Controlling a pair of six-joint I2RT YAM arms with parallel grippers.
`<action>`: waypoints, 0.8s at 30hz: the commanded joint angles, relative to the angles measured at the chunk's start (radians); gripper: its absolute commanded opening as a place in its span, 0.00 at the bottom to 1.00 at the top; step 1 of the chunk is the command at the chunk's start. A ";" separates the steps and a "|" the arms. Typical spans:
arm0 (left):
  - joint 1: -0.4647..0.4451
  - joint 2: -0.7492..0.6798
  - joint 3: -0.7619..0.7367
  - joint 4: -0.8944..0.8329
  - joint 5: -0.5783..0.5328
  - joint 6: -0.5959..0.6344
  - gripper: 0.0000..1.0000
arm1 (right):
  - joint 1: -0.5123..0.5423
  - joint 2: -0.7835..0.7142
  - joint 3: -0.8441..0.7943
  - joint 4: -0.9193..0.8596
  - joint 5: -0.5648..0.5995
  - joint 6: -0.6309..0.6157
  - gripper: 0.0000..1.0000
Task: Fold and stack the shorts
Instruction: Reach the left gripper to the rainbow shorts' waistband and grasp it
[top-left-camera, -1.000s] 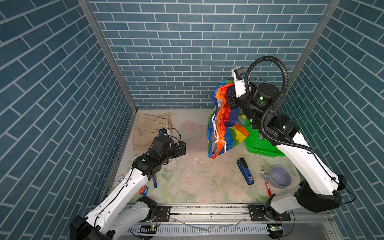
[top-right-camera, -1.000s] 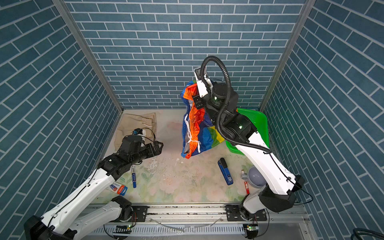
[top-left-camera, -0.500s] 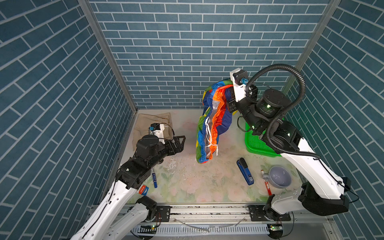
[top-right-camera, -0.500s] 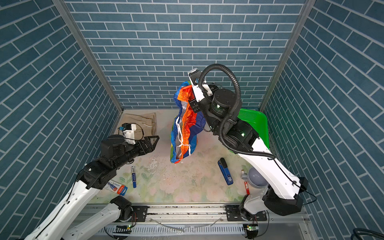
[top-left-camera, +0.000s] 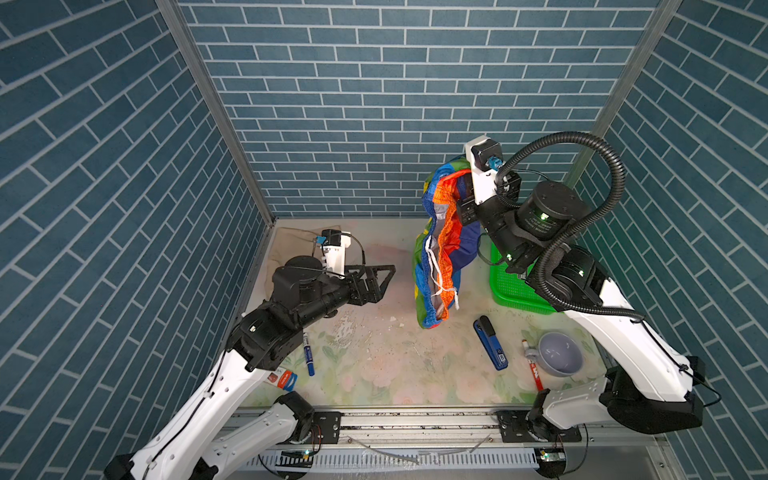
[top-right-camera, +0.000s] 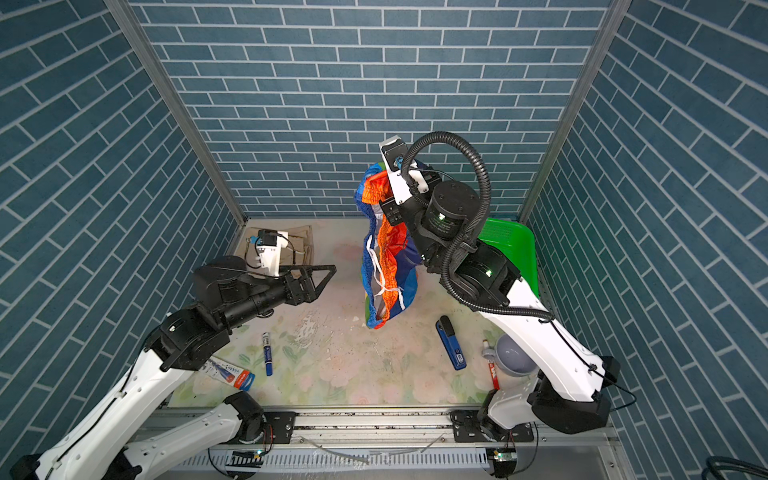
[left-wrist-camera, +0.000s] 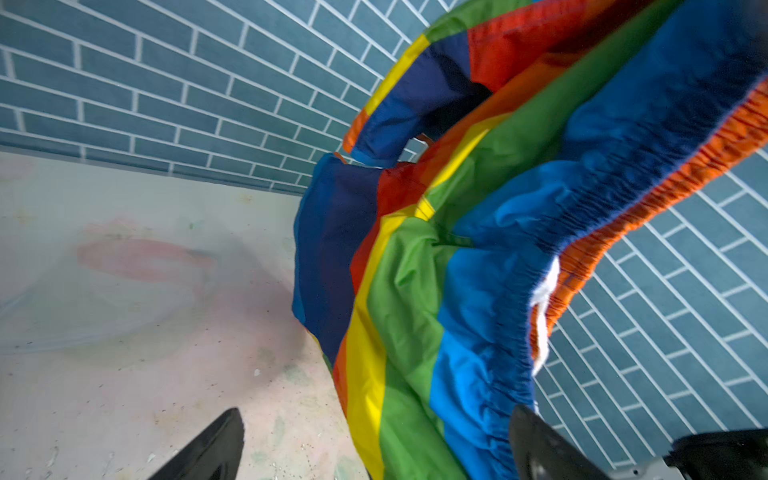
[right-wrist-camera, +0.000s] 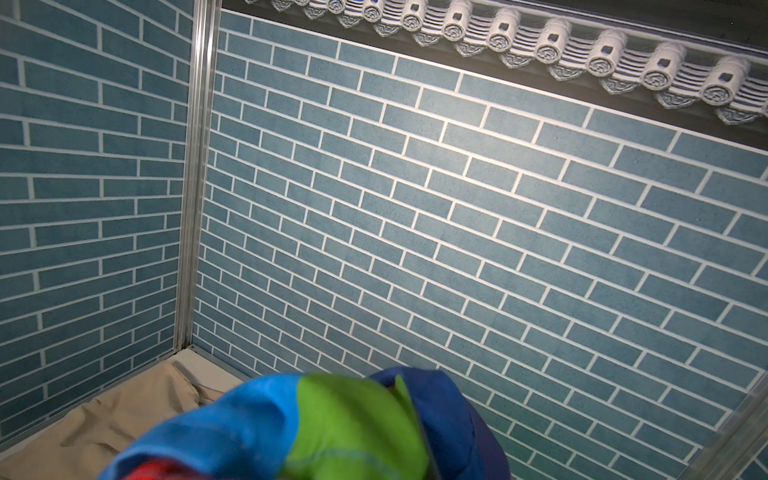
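Observation:
The rainbow-striped shorts hang in the air above the middle of the table, orange waistband and white drawstring facing the camera. My right gripper is shut on their top edge, and the cloth hides its fingers. My left gripper is open, level with the hanging shorts and a short gap to their left, holding nothing. The beige shorts lie flat in the back left corner, partly behind the left wrist.
A green mesh basket sits at the back right under the right arm. A blue stapler-like tool, a grey cup and a red pen lie front right. A blue marker and a small packet lie front left.
The right gripper kept the rainbow shorts hanging near the middle, and they now hang narrower. The left gripper rose and reached right toward them, still open.

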 joint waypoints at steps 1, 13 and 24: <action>-0.043 0.049 0.014 0.009 0.032 0.035 1.00 | 0.007 -0.019 -0.023 0.072 0.024 -0.037 0.00; -0.125 0.065 0.125 -0.010 0.007 0.115 1.00 | 0.011 -0.025 -0.052 0.069 0.029 -0.032 0.00; -0.125 0.155 0.305 0.095 0.094 0.081 0.96 | 0.021 0.000 -0.100 0.043 0.024 0.004 0.00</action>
